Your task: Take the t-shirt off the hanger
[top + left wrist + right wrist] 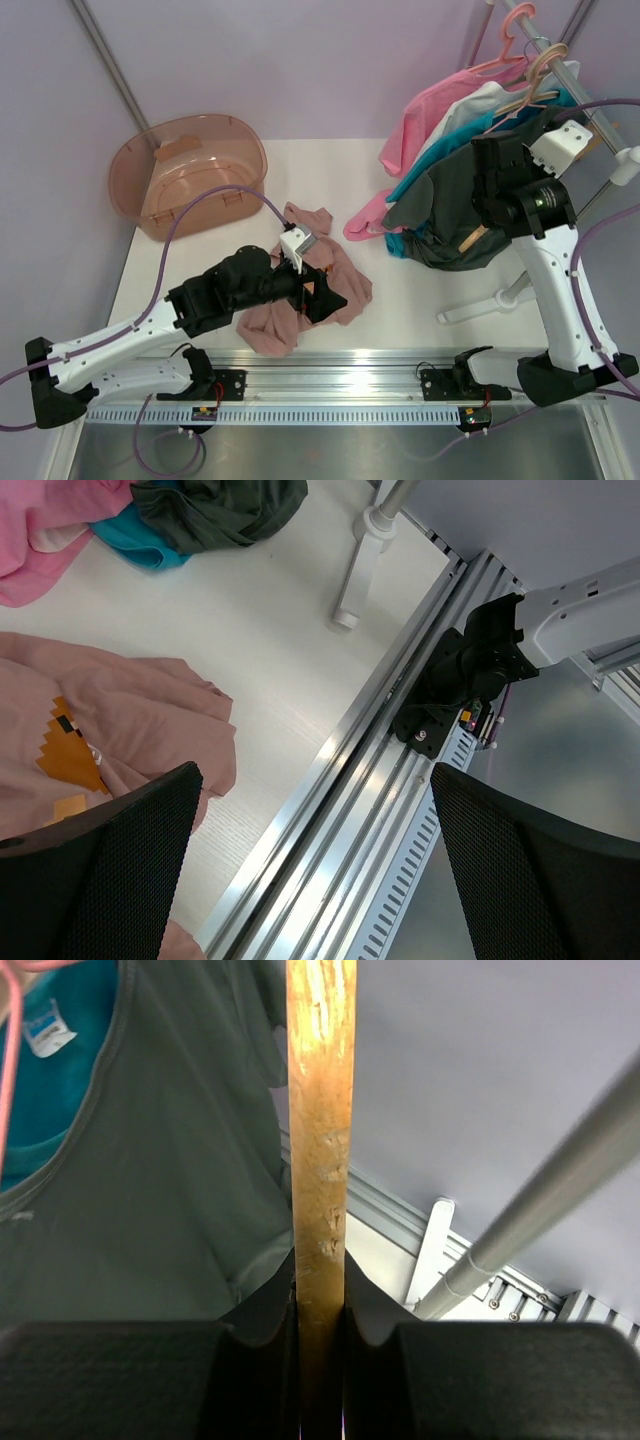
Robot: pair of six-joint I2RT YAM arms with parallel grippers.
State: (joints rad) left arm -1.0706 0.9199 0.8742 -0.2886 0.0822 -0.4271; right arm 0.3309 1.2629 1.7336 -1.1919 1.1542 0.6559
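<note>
Two grippers differ. The left gripper (315, 870) hangs spread wide over the t-shirt (300, 300), which lies crumpled on the white table (420, 290) with its orange pixel print (70, 765) partly folded under. The right gripper (320, 1295) pinches the wooden hanger (320, 1110), whose hook is cut off. Beyond it, the neck tag (45, 1032) of a teal shirt (60, 1090) is unreadable. Lilac walls (300, 60) stand behind.

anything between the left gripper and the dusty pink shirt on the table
Nothing visible. The open left gripper is right above the crumpled t-shirt, with no other thing between them. The right gripper is clamped on the wooden hanger, well off to the side.
</note>
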